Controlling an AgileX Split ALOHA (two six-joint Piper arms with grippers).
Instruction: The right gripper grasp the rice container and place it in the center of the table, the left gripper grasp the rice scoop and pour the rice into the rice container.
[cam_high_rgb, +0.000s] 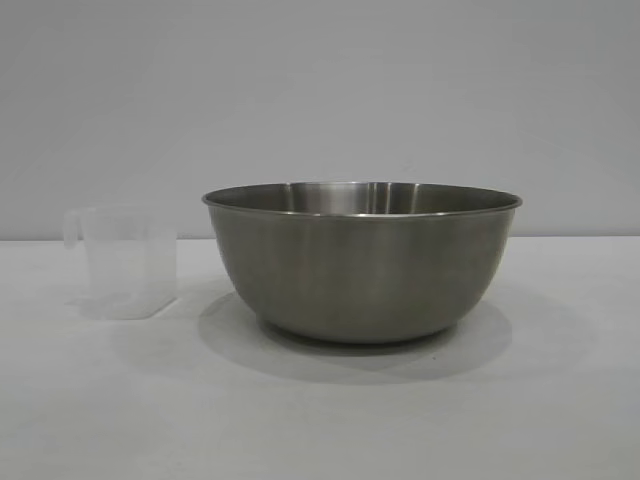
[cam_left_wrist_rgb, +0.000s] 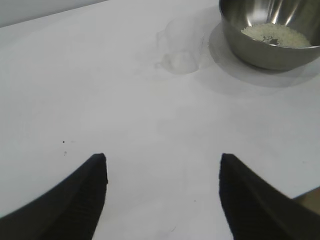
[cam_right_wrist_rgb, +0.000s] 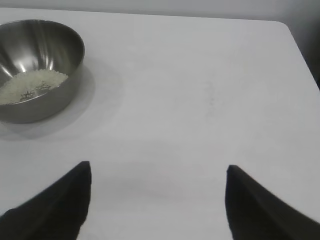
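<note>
Nearest, the left gripper (cam_left_wrist_rgb: 162, 192) and right gripper (cam_right_wrist_rgb: 157, 197) hover spread wide and empty over bare table (cam_high_rgb: 320, 420). Farther off, the rice container (cam_high_rgb: 362, 262) sits mid-table with the rice (cam_left_wrist_rgb: 276, 35) already inside; the rice scoop (cam_high_rgb: 122, 262) stands upright just to its left. The light scoop could probably tip if an arm brushed it.

left end effector (cam_left_wrist_rgb: 162, 192): fingers spread wide, nothing between them, over bare tabletop (cam_left_wrist_rgb: 100, 90) | rice scoop (cam_left_wrist_rgb: 181, 47): upright, well ahead of the fingers, just beside the rice container | rice container (cam_left_wrist_rgb: 270, 47): steel bowl, rice (cam_left_wrist_rgb: 276, 35) heaped inside
</note>
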